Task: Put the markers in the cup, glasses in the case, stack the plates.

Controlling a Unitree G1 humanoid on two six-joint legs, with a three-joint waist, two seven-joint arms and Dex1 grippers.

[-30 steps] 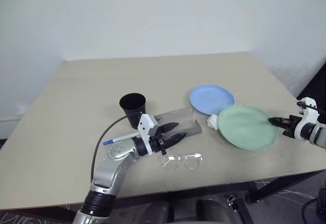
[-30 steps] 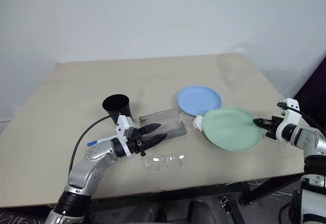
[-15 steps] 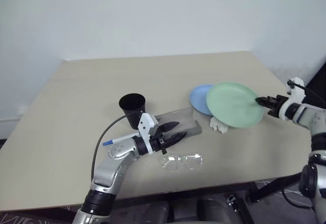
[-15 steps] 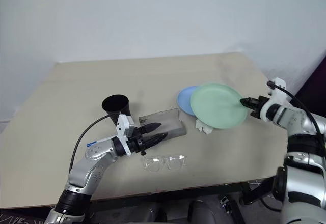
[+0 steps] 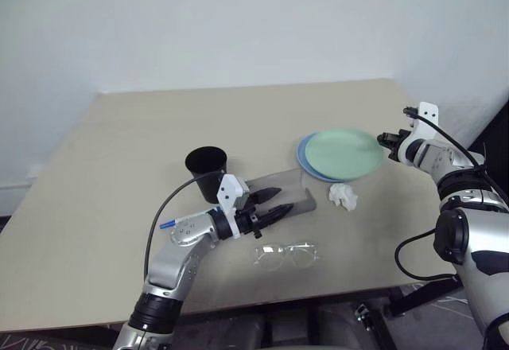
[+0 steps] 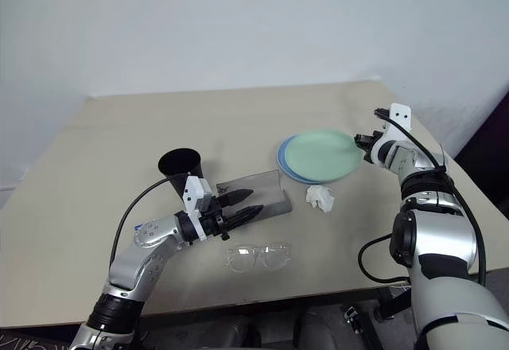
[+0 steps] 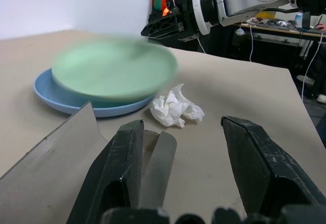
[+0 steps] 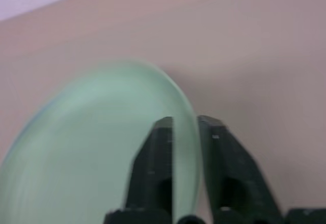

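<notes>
Held in the air now over the light blue plate (image 5: 305, 157) near the table's (image 5: 119, 167) right edge, the mint green plate (image 5: 343, 151) has travelled there from the front right. The right gripper (image 5: 389, 141) straddles its rim, jaws closed on it, with release still to come. The left gripper (image 5: 270, 204) hovers open by the grey case (image 5: 293, 192). The blue-capped marker (image 5: 168, 223) is mostly hidden behind that arm

On the worktop (image 5: 119, 135) I see the cup (image 5: 207, 164) left of the case (image 5: 278, 192); the glasses (image 5: 286, 255) lie in front of the case; right of it are the plates (image 5: 342, 153), one over the other; crumpled paper (image 5: 343, 196) lies just before them.
</notes>
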